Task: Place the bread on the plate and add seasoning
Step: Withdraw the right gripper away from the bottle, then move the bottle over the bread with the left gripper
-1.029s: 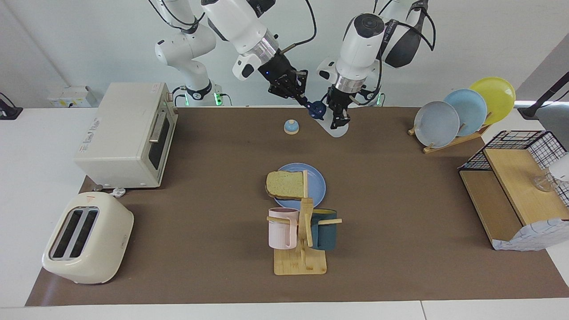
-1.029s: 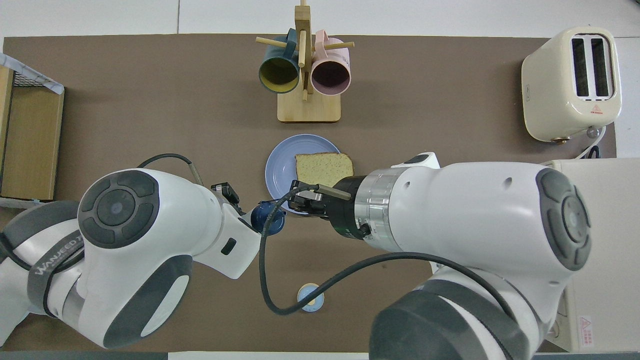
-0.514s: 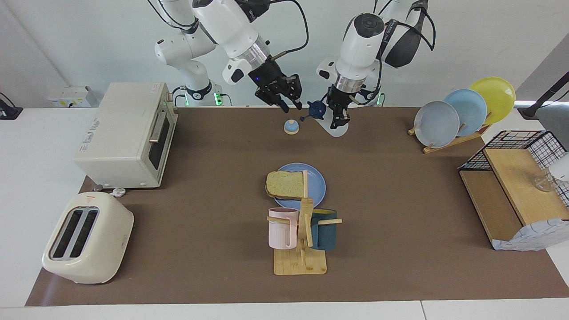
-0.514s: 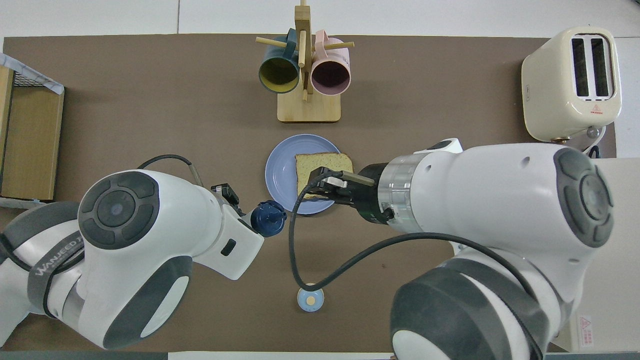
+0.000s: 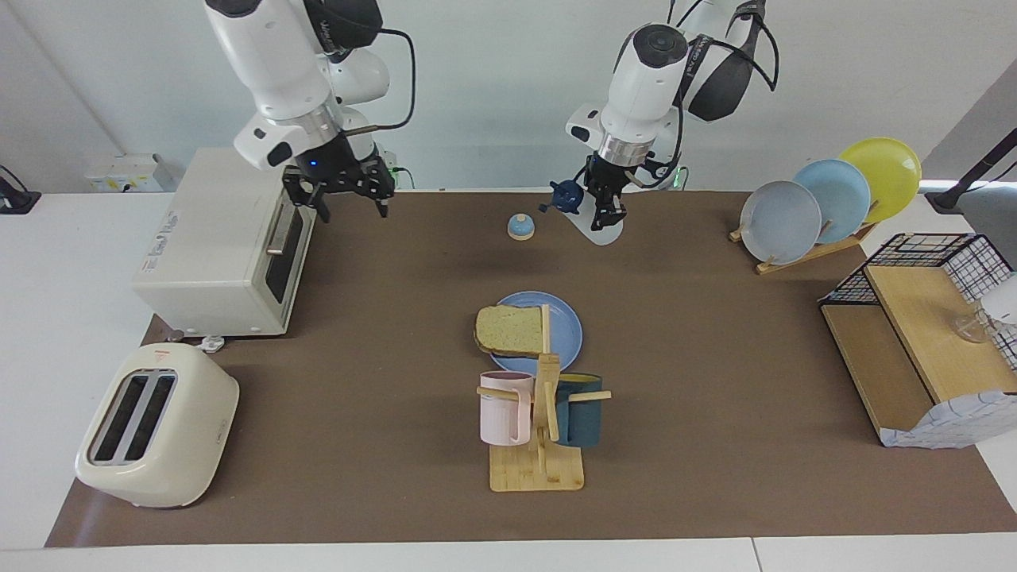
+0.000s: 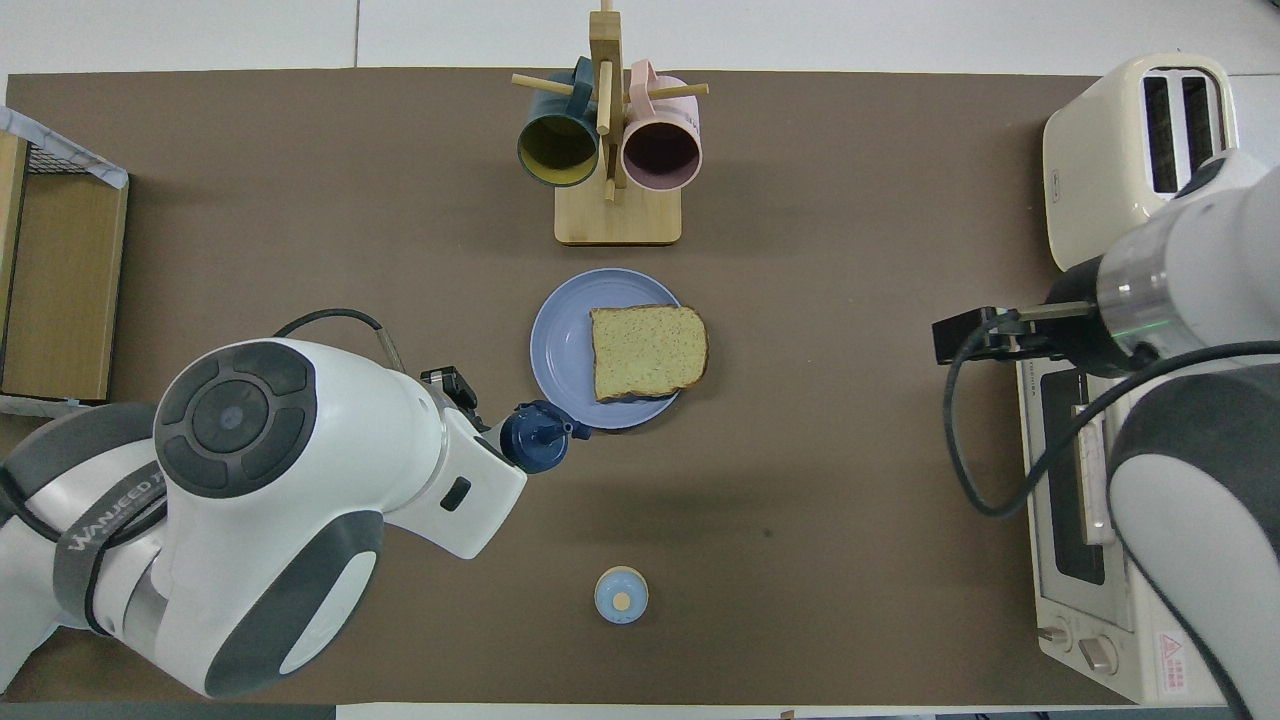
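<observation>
While the bread (image 6: 648, 352) already lies on the plate (image 6: 560, 345), covering the half toward the right arm's end of the table and overhanging the rim a little, the first part of the job looks finished and only the seasoning is left. The left gripper (image 5: 605, 208) pinches the seasoning bottle (image 5: 594, 218) and holds it tilted, its dark cap (image 6: 533, 436) pointing toward the right arm's end; from above the cap sits just at the plate's edge nearest the robots, not over the bread. No seasoning shows on the slice, so I judge the bottle must next be carried over the bread and shaken. The right gripper (image 5: 346, 199) is moving away with its fingers spread, now just in front of the oven (image 5: 226, 242), well apart from the plate.
</observation>
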